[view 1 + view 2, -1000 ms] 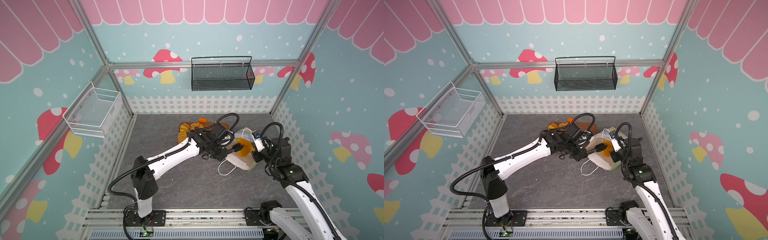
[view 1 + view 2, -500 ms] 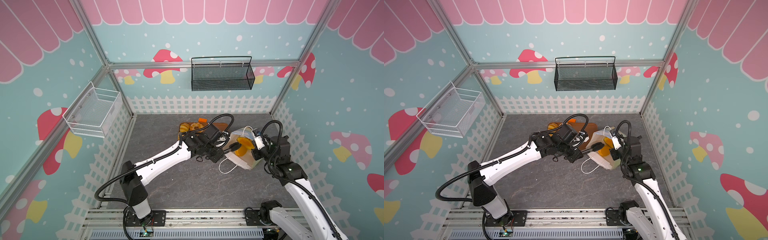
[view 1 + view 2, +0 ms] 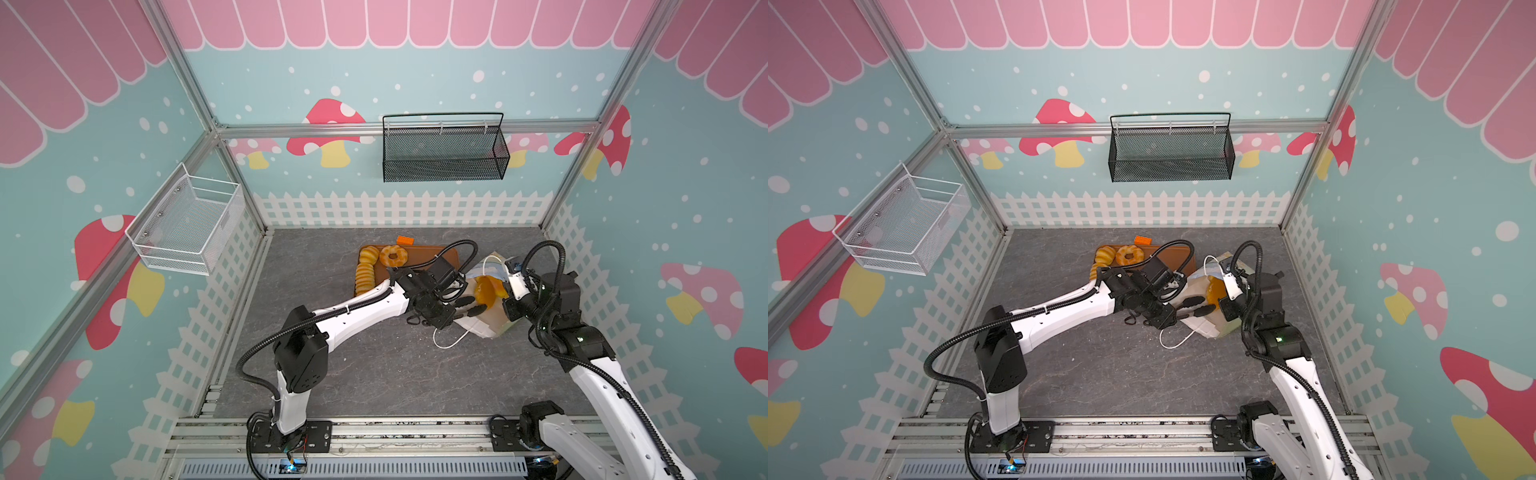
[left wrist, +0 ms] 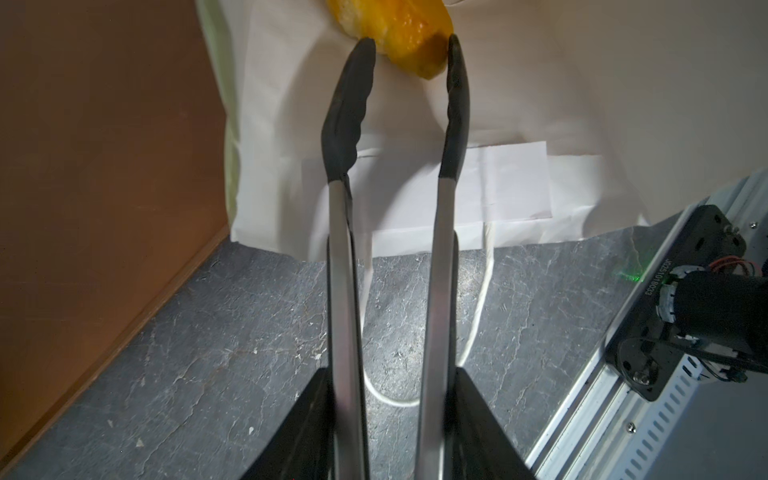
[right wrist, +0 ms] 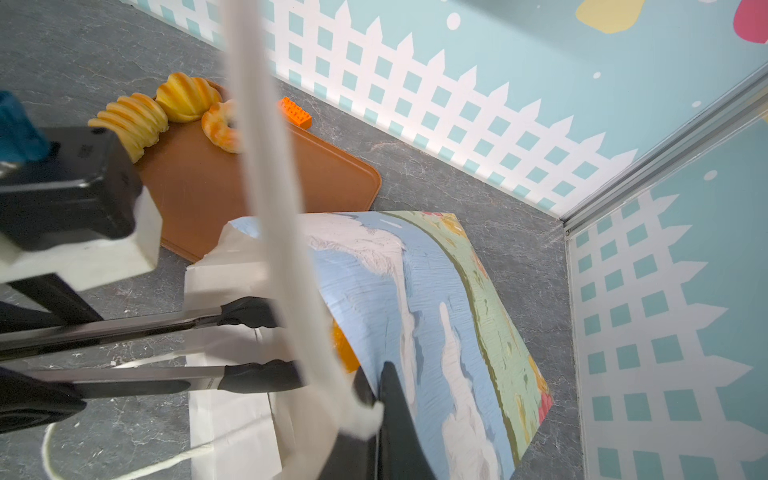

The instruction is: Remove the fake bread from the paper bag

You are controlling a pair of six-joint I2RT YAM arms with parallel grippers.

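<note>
Just inside the mouth of the paper bag, a glossy yellow pastry is flanked by the spread black tips of tongs, whose steel arms are pinched by the left gripper and pointed in from the bag's 9 o'clock in a top view. The bag is tipped on the grey surface, its mouth held up by a white cord handle on which the right gripper is pressed together. A ridged roll, a bun and a ring doughnut are laid on the brown tray at the bag's 10 o'clock. Only the pastry's near end is bracketed, so it could be squeezed out of a shallow bite and pushed deeper; the white lining could be caught by a tip and the bag dragged; were the cord let slip, the mouth would likely be folded shut over the tongs.
</note>
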